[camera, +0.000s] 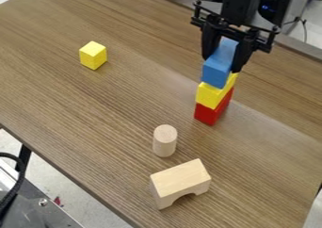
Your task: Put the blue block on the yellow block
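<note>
Yellow paint coats the small cube (93, 55) at the left of the bench (94, 109), well apart from the rest. Next comes a plain wooden cylinder (165, 141), upright, then a wooden arch block (181, 180) on its two feet. To their right, the red block (211, 111) carries the oblong yellow block (211, 95), and above that is the blue block (217, 69), pinched by its long sides between the fingers of the gripper (222, 63). Whether its underside touches yellow, I cannot tell. It looks like painted wood: probably light, rigid and hard to harm, though smooth enough to slip or pivot. Those long flat sides, near mid-length, seem the best hold; a slow, level release should spare the narrow stack.
</note>
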`<state>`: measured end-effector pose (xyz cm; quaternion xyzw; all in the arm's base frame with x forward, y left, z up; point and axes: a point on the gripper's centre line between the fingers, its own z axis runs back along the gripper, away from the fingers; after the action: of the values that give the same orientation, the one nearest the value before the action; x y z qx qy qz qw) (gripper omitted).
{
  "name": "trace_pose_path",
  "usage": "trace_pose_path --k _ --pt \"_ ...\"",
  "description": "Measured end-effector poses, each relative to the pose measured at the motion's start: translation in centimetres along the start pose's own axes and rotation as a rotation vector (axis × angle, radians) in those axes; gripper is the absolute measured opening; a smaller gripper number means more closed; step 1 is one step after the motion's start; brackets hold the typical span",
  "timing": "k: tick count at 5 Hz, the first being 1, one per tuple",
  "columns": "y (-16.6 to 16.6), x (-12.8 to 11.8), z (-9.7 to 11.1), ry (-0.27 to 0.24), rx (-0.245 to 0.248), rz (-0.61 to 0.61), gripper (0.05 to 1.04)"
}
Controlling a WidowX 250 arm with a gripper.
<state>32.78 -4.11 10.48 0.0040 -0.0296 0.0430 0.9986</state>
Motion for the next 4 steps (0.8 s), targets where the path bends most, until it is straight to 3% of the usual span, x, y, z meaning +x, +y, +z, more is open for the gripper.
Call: trace_pose_path --k 2,4 --pt "-0.15 0.47 0.15 -0.023 0.002 -0.008 0.575" --pt "-0.26 0.15 -0.67 0.016 0.003 -0.023 0.575"
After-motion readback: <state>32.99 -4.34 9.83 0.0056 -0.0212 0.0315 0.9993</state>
